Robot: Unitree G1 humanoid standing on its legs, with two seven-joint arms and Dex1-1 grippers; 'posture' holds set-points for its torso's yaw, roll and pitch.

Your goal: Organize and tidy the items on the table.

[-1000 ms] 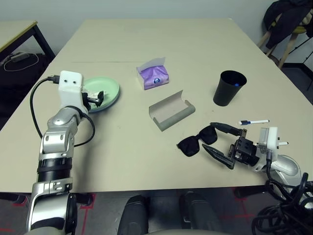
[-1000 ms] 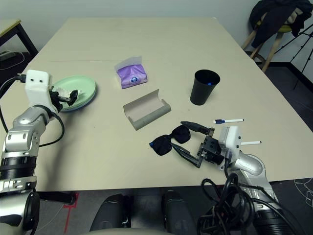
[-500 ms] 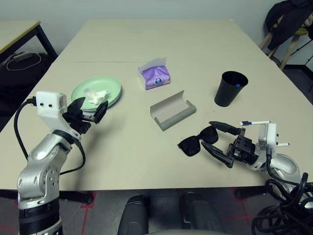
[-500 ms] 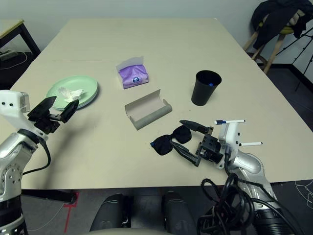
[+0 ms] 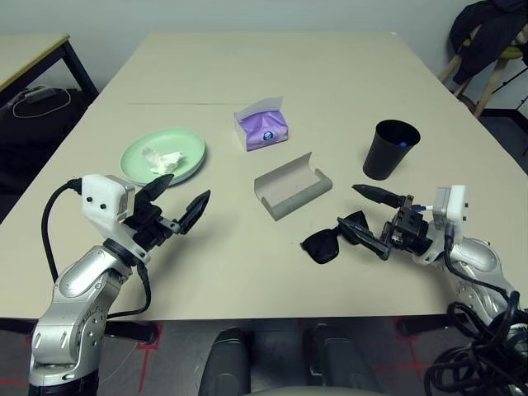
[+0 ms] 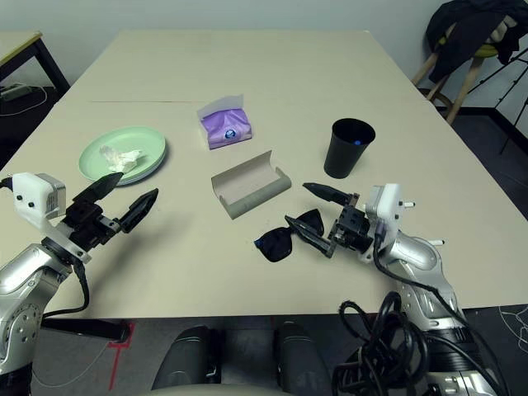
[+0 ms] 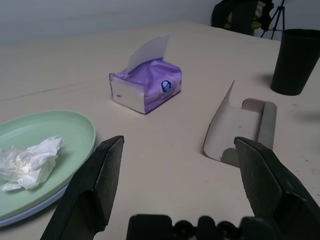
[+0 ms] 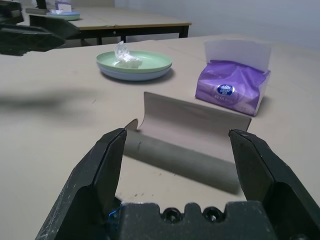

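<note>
Since a second ago the left gripper (image 5: 176,214) has drawn back from the green plate (image 5: 162,154) toward the near edge of the table (image 5: 247,74) and now hangs over bare top, jaws wide apart and empty. The right gripper (image 5: 373,217) has moved a little up and away from the near edge.

At the left, a crumpled white tissue (image 5: 160,159) lies on the green plate, which sits on a light blue plate whose rim just peeks out below it in the left wrist view. So the plates look stacked and the tissue gathered. Behind the middle stands the purple tissue pack (image 5: 262,126), and nearer lies the grey glasses case (image 5: 291,186), open and empty. Just beside it on the near right, the sunglasses rest on the table, outside the case; putting them in looks like the main step left. The right gripper's jaws are spread, the lower one well above the sunglasses, only overlapping them in view. Behind stands the black cup (image 5: 389,149), with something blue inside that is too small to name. The white marker pen is mostly hidden behind the right gripper.
</note>
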